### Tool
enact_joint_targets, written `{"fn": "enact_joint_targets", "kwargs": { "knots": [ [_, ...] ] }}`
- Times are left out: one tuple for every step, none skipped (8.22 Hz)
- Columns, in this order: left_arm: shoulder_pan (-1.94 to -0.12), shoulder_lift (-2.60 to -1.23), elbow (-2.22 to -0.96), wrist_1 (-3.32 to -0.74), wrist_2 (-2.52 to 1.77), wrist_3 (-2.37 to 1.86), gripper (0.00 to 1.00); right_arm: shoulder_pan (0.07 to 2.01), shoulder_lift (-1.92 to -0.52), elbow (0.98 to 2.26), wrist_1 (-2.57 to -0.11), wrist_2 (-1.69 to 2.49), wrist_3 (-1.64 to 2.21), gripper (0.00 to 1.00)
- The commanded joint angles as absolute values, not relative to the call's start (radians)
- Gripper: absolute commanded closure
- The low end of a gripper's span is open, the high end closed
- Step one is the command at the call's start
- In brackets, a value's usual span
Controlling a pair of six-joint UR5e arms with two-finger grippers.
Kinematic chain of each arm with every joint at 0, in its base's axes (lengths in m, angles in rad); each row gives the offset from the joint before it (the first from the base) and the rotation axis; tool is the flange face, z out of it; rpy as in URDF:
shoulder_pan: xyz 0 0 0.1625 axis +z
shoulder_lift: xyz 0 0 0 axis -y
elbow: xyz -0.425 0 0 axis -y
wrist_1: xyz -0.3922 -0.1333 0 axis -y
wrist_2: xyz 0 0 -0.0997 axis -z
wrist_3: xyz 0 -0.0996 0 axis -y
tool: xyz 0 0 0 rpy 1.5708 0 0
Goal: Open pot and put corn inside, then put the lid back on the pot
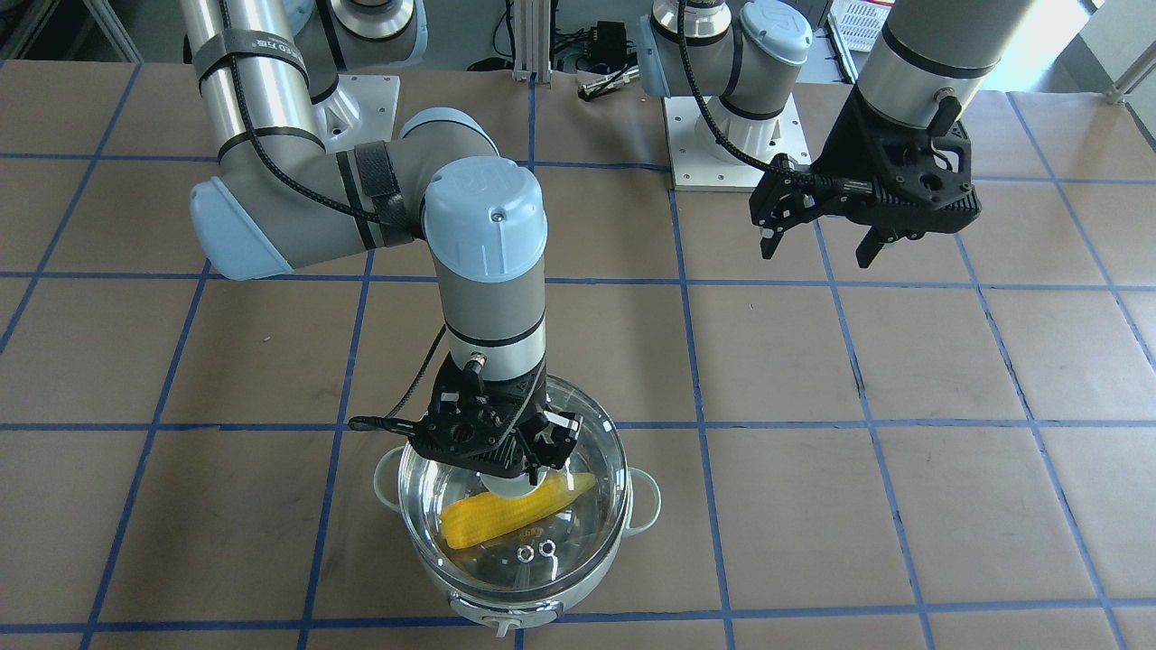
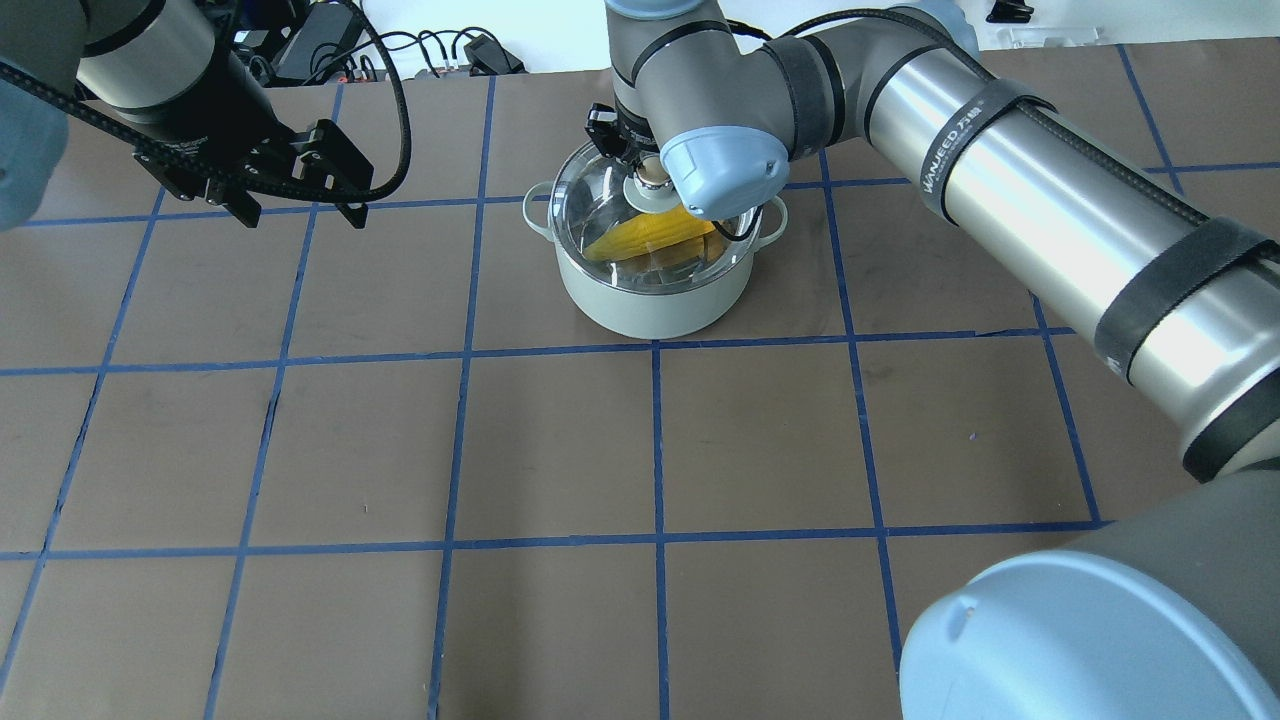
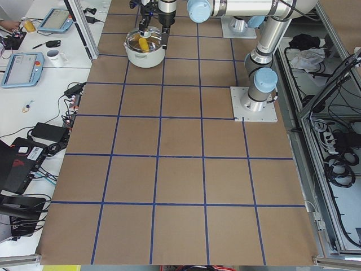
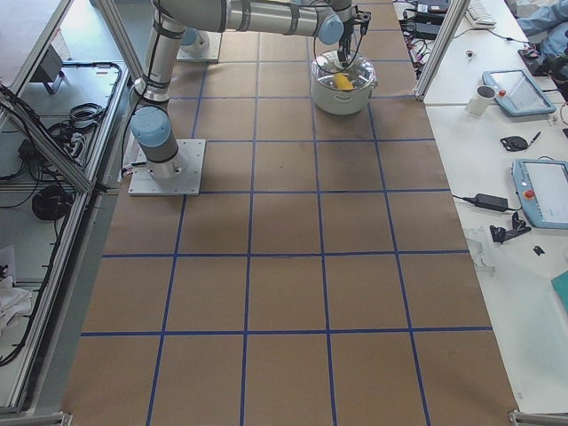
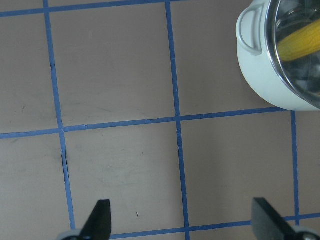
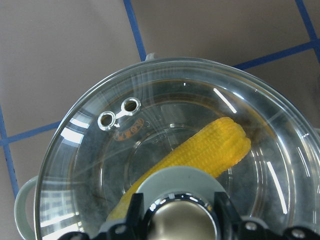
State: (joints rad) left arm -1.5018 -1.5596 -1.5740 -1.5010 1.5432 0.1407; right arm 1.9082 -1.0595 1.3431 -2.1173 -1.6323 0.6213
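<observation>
The pale green pot (image 1: pixel 647 506) stands on the table with the yellow corn (image 1: pixel 506 519) lying inside it. The clear glass lid (image 1: pixel 578 533) sits on the pot's rim. My right gripper (image 1: pixel 533 471) is straight above the pot, its fingers closed on the lid's cream-topped knob (image 6: pixel 177 220). In the right wrist view the corn (image 6: pixel 215 145) shows through the lid (image 6: pixel 100 165), with two vent holes near the rim. My left gripper (image 1: pixel 817 246) is open and empty, hovering well away from the pot. The left wrist view shows the pot (image 5: pixel 260 75) at its top right.
The table is brown paper with a blue tape grid (image 2: pixel 655 450). The arm bases (image 1: pixel 727 135) stand at the robot's side. Side benches with tablets and a mug (image 3: pixel 55 56) lie along the table's long side.
</observation>
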Motion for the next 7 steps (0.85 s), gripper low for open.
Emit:
{"fn": "enact_joint_targets", "kwargs": {
  "knots": [
    [-1.502, -1.56, -1.574, -1.5, 1.542, 0.141, 0.0, 1.908, -1.057, 1.344, -2.126, -1.632, 0.62, 0.63],
    [-1.502, -1.56, -1.574, -1.499, 1.542, 0.14, 0.0, 1.908, -1.055, 1.344, -2.126, -1.632, 0.618, 0.63],
    [-1.502, -1.56, -1.574, -1.496, 1.543, 0.141, 0.0, 1.908, -1.055, 1.344, -2.131, -1.632, 0.621, 0.63],
    [-1.502, -1.56, -1.574, -1.497, 1.543, 0.141, 0.0, 1.91, -1.057, 1.342, -2.132, -1.632, 0.623, 0.63],
    [-1.502, -1.56, -1.574, -1.497, 1.543, 0.141, 0.0, 1.908, -1.055, 1.344, -2.132, -1.632, 0.623, 0.63],
    [-1.502, -1.56, -1.575, -1.502, 1.543, 0.141, 0.0, 1.908, -1.057, 1.344, -2.132, -1.631, 0.621, 0.63],
    [-1.502, -1.56, -1.575, -1.503, 1.542, 0.141, 0.0, 1.908, -1.055, 1.344, -2.132, -1.631, 0.621, 0.63]
  ]
}}
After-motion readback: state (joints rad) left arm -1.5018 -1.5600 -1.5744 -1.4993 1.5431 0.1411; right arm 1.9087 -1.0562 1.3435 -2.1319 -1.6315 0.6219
